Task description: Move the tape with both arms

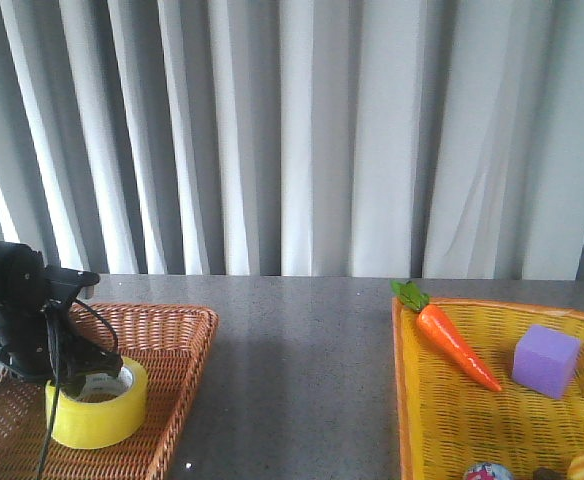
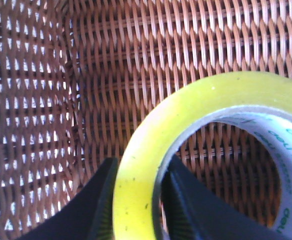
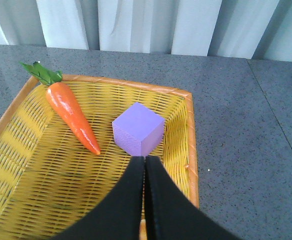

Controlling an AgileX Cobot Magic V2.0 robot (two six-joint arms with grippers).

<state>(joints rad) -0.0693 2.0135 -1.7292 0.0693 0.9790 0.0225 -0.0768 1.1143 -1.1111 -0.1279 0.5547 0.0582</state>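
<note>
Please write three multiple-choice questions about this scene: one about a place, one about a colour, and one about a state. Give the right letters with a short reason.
1. Where does the tape lie?
A. In the brown basket
B. In the yellow basket
C. On the bare table

2. What colour is the cube?
A. Green
B. Purple
C. Red

3. How are the right gripper fingers?
A. Wide open
B. Shut on the carrot
C. Shut on nothing

Answers:
1 A: the left wrist view shows brown wicker under and around the roll.
2 B: it is purple in the front and right wrist views.
3 C: the two fingers meet with nothing between them, above the yellow basket.
</note>
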